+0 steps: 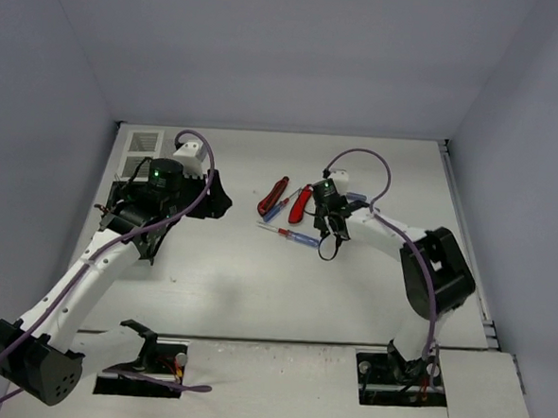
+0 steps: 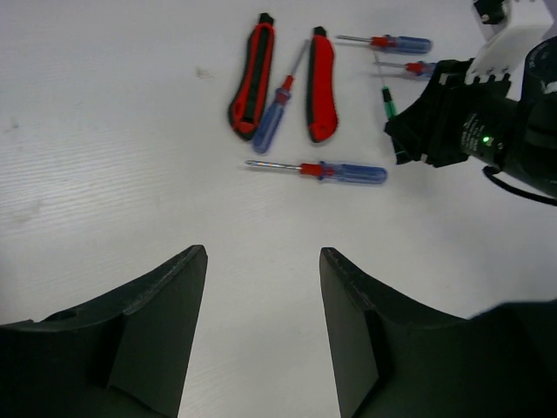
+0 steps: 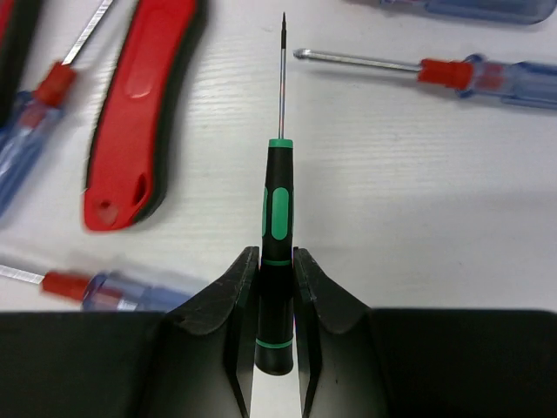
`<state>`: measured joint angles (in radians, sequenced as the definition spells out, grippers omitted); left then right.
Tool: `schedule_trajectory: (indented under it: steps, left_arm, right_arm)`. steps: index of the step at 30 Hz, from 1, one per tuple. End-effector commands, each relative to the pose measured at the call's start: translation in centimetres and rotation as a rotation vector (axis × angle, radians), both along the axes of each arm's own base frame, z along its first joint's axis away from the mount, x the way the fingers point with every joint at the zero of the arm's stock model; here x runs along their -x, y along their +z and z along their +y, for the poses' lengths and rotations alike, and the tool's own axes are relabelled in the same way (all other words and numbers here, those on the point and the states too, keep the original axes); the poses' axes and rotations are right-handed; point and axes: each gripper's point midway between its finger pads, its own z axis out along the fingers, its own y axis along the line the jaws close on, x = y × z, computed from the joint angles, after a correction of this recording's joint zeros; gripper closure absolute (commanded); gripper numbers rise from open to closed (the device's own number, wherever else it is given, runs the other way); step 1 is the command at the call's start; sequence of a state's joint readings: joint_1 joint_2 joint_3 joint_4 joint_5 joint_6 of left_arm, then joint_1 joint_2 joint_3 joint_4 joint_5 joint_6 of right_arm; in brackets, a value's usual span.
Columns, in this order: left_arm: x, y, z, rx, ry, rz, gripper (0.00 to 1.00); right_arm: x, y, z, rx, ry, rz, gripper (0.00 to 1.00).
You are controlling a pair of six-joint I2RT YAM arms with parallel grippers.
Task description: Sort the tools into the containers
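My right gripper [image 3: 277, 258] is shut on a black-and-green screwdriver [image 3: 278, 205], low over the table among the tools; it also shows in the top view [image 1: 323, 209]. Beside it lie a red-handled tool [image 3: 144, 113] and blue-handled screwdrivers [image 3: 474, 73]. My left gripper [image 2: 261, 254] is open and empty, above bare table short of the tools; in the top view [image 1: 220, 203] it is left of them. The left wrist view shows two red-handled tools [image 2: 248, 74] [image 2: 320, 83] and several blue screwdrivers [image 2: 341, 172]. A white bin [image 1: 141, 147] and black bins [image 1: 127, 221] stand at the far left.
Two more blue-handled screwdrivers [image 2: 393, 42] lie behind the right gripper. The left arm's forearm [image 1: 96, 264] crosses in front of the black bins. Grey walls close the table at the back and both sides.
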<state>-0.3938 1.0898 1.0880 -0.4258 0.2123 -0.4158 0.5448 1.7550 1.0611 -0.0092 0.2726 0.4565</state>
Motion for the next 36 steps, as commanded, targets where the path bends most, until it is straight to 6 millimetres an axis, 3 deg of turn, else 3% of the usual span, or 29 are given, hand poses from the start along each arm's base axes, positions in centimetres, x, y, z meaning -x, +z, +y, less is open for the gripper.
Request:
schedule_trajectory:
  steps: [1,4,6,11,14,18,23,26,33,36]
  left_arm:
    - [-0.3,5.6,-4.5,0.193,-0.078,-0.063,0.49]
    - [-0.1,6.1,-6.7,0.233,-0.125,-0.034,0.49]
    - [-0.1,5.8,-8.2,0.253,-0.155,-0.013,0.49]
    - [-0.2,6.9,-12.5,0.339,-0.239,-0.021,0.49]
    - [-0.3,7.4,-14.8,0.378,-0.294,-0.022,0.49]
    - [-0.4,8.1,-17.6,0.422,-0.339,-0.028,0.49]
    - [-0.6,7.6,-19.6,0.419,-0.362,-0.011,0.49]
    - [-0.6,8.6,-20.7,0.461,-0.380,-0.050,0.49]
    - [-0.6,7.5,-21.6,0.453,-0.356,-0.027,0.49]
    - [-0.4,7.1,-21.9,0.452,-0.358,-0.014,0.59]
  right_arm:
    - [0.6,6.8,0.5,-0.027,0.061,-0.172,1.00]
    - [1.8,9.7,0.9,-0.053,0.114,-0.246,1.00]
    - [3.3,10.5,1.6,-0.075,0.183,-0.271,1.00]
    - [7.5,15.7,4.8,-0.210,0.403,-0.424,1.00]
    - [8.8,17.8,4.7,-0.269,0.438,-0.487,1.00]
    - [9.9,19.3,4.9,-0.305,0.481,-0.525,1.00]
    - [10.6,20.8,5.3,-0.334,0.528,-0.556,1.00]
    - [10.6,21.0,5.4,-0.338,0.537,-0.559,1.00]
    - [11.0,22.2,6.1,-0.387,0.563,-0.580,1.00]
    - [11.0,22.7,6.1,-0.395,0.558,-0.594,1.00]
